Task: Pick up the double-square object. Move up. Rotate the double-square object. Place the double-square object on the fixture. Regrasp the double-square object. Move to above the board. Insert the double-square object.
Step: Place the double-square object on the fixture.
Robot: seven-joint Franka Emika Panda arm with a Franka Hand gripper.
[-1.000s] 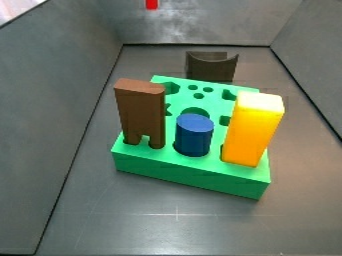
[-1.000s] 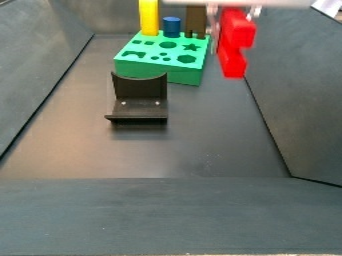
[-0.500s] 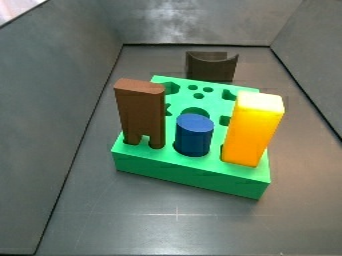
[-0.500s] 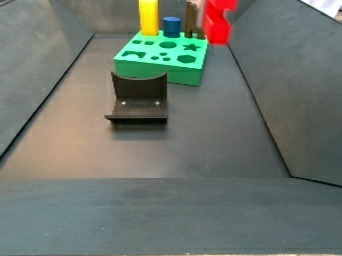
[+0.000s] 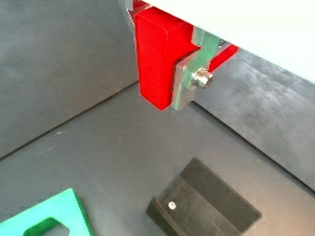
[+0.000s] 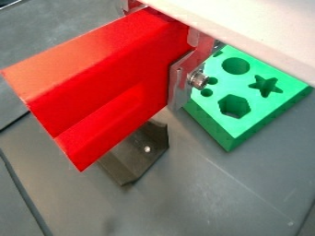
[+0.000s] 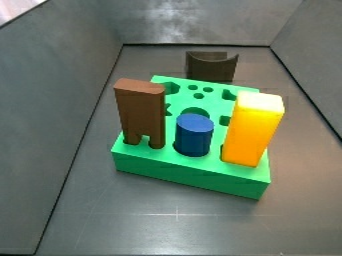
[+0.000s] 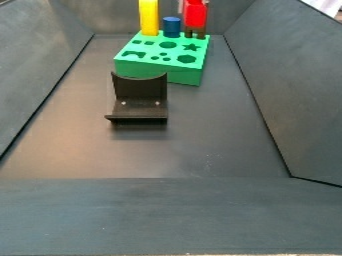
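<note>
Over the last second the double-square object [image 8: 194, 13] has travelled from beside the board [image 8: 163, 60] to high in front of the brown block, apparently nearing the insert step; in both wrist views the fingers [image 5: 197, 76] are clenched on it, so the gripper [image 6: 185, 74] hangs aloft; the fixture [image 8: 138, 97] sits apart; yellow block [image 7: 253, 128], blue cylinder [image 7: 194, 134] and brown block [image 7: 140, 112] crowd the board.

Gripper [image 5: 168, 72]: closed on the red double-square object [image 5: 160, 57], seen in both wrist views. In a wrist view one silver finger [image 5: 197, 76] lies flat against the piece's side, a screw head visible on the plate. In a wrist view the piece [image 6: 105, 88] hides most of the gripper [image 6: 172, 74]; only a sliver of finger [image 6: 193, 77] shows. In a side view the held piece [image 8: 194, 12] appears at the top edge, centre; the gripper body is out of frame there. The arm does not show.
</note>
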